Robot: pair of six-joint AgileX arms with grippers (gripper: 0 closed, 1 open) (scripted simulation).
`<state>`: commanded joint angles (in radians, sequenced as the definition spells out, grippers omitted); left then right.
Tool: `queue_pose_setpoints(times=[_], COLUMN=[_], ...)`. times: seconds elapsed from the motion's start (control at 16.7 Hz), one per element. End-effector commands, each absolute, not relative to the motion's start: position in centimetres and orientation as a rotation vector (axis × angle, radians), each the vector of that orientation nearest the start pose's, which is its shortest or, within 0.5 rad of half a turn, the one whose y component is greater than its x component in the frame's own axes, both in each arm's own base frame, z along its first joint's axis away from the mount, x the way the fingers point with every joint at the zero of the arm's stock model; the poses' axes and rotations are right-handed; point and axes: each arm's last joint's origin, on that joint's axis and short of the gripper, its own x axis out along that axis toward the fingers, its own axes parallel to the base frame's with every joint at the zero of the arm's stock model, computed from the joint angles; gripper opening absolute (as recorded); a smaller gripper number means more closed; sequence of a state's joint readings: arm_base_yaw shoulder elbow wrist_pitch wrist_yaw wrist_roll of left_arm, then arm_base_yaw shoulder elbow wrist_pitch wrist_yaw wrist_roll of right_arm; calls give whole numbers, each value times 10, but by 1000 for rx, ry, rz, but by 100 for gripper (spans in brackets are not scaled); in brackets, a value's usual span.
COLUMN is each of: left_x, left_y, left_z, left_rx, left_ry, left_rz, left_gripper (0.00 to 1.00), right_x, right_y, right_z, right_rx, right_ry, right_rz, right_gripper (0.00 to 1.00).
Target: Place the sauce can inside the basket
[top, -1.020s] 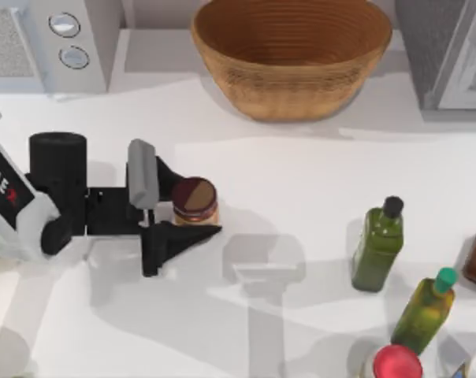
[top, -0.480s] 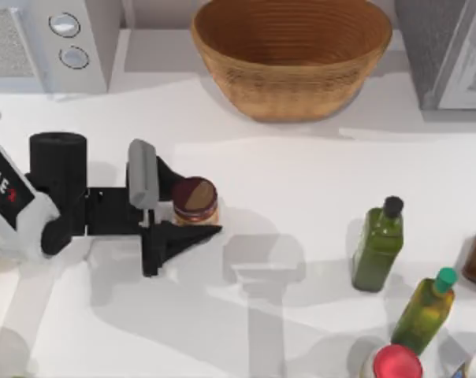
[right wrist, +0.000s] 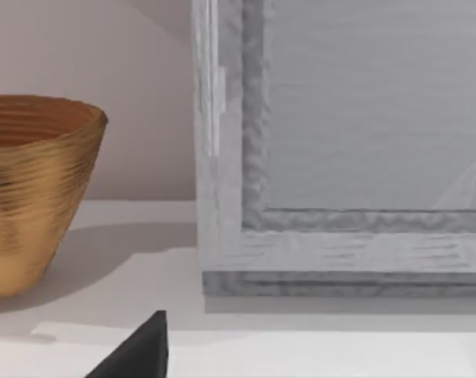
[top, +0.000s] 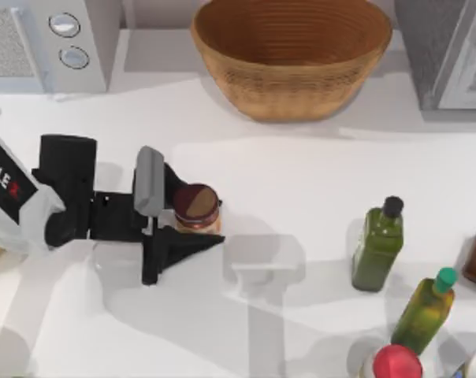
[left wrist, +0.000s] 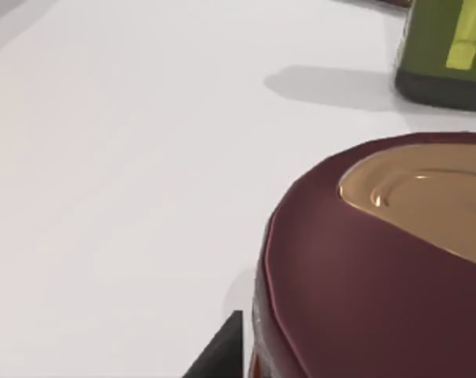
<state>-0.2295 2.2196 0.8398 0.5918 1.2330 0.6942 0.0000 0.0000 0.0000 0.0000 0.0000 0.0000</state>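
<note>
While the sauce can stands on the worktop, these particulars hold:

Left end effector (top: 192, 211): at the left side of the worktop, reaching in from the left with its two dark fingers on either side of the sauce can; the fingers lie close against the can's sides, one on the far side and one on the near side, so the grip looks closed on it.

Sauce can (top: 196, 207): upright on the white worktop, left of centre, its maroon and brown top facing up and an orange band low on its body; in the left wrist view the can (left wrist: 380, 260) sits very close, with a dark fingertip (left wrist: 218, 354) just beside its base.

Basket (top: 291, 55): at the back of the worktop, around the middle, well apart from the can; its woven bowl is open upward. The right wrist view shows the basket (right wrist: 33, 189) from the side, standing next to a grey framed panel (right wrist: 340, 150).

Right arm: parked off the right; a dark fingertip (right wrist: 139, 350) of its end effector shows in the right wrist view, and whether that end effector is open or closed I cannot tell.

Green bottles: a dark-capped one (top: 377, 244) and a green-capped one (top: 424, 311) stand at the right of the worktop.

Red-lidded jar (top: 396, 364): at the near right edge, just beside the green-capped bottle.

Microwave (top: 53, 43): at the back left corner.
</note>
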Motion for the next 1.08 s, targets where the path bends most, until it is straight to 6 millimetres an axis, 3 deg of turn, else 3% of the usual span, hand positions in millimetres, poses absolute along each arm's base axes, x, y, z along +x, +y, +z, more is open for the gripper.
queue_pose_setpoints(times=[0.42, 1.08], left_x=[313, 289], left_y=[-101, -78], left_z=[27, 51], left_rx=[82, 24], left_ry=[345, 407], left_rz=[-1601, -1639], left_gripper=[0, 0], right_x=[106, 106], right_y=[-1, -1], right_z=[160, 160], right_rx=[0, 0], right_ry=[0, 0], right_rz=[0, 0], right_gripper=[100, 100])
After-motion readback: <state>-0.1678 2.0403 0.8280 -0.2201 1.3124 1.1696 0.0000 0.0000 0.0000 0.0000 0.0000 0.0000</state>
